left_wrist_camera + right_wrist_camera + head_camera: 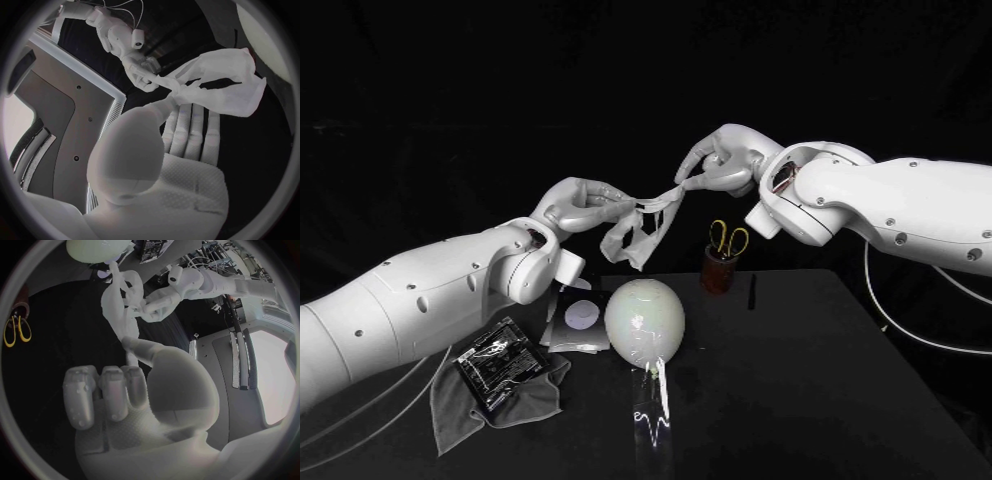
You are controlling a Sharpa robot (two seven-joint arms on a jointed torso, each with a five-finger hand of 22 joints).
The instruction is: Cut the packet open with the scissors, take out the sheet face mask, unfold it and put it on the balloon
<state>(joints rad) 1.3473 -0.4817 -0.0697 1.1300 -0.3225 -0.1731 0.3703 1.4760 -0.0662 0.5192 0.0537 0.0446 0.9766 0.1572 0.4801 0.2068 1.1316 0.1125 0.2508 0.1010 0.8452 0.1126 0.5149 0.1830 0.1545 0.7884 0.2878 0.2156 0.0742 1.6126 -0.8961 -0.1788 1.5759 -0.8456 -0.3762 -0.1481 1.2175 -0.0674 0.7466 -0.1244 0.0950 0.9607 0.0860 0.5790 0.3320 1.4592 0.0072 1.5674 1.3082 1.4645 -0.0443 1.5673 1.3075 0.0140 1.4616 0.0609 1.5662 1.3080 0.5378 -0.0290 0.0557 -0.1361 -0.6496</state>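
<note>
Head view: left hand (581, 200) and right hand (718, 165) each pinched an end of the limp white sheet face mask (639, 225), midair above the pale oval balloon (646, 322) on the black table (819, 400).
Left wrist view: thumb against fingers, mask edge nipped.
Right wrist view: thumb and fingertip gripped mask.
</note>
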